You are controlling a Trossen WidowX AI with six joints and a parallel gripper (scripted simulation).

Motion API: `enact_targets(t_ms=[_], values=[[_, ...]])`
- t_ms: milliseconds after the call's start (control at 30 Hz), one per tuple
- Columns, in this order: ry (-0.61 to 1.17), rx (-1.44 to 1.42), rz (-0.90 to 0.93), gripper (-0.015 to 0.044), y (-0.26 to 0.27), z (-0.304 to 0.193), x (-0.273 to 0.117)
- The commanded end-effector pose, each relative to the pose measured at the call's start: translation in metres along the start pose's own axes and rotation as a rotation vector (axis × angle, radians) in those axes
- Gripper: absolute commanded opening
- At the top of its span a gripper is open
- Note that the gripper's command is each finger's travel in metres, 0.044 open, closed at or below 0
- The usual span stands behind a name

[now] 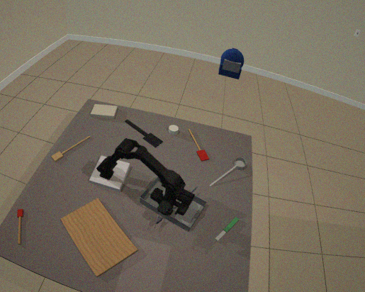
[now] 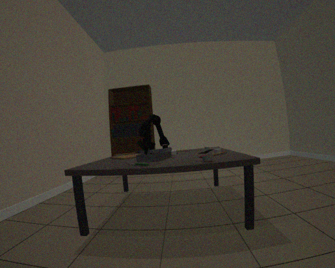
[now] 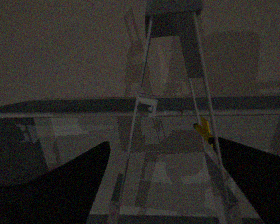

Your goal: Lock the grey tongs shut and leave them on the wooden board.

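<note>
The grey tongs (image 3: 174, 6) lie spread open across the roasting tin (image 1: 178, 224) (image 2: 153, 157) (image 3: 50, 108); in the wrist view their joined end is at the top and the two arms widen downwards. A small yellow part (image 3: 204, 131) shows by the right arm. In the top view my arm hides most of the tongs. My gripper (image 3: 160, 144) is open, low over the tin, with its fingertips near the outer sides of the tong arms; nothing is gripped. Whether the fingers touch the tongs cannot be told. The wooden board (image 1: 98, 236) (image 2: 125, 156) is bare.
In the top view, a green-handled tool (image 1: 231, 225) and a ladle (image 1: 239, 163) lie to the right of the tin. A red spatula (image 1: 202, 155), a black turner (image 1: 153, 139) and a white round pot (image 1: 173, 129) are farther back. A white slab (image 1: 122, 176) is under the arm's base.
</note>
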State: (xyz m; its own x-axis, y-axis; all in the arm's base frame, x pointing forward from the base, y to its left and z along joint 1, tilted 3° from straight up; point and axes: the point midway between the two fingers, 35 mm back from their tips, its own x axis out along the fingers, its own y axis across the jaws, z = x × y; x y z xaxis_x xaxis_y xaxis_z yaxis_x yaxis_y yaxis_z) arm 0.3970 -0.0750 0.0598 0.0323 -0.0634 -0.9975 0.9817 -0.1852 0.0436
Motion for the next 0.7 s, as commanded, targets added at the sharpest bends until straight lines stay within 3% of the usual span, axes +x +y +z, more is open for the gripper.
enact_targets(t_ms=[0,200,300,667], values=[[0.0,-0.003,0.0,0.044,-0.0009,0.0002,0.0073],[0.0,-0.003,0.0,0.044,-0.002,0.0002,0.0143],[0.0,0.0,-0.001,0.0361,-0.0016,0.0001,0.0107],[0.0,0.0,-0.001,0.0288,-0.0016,0.0001,0.0107]])
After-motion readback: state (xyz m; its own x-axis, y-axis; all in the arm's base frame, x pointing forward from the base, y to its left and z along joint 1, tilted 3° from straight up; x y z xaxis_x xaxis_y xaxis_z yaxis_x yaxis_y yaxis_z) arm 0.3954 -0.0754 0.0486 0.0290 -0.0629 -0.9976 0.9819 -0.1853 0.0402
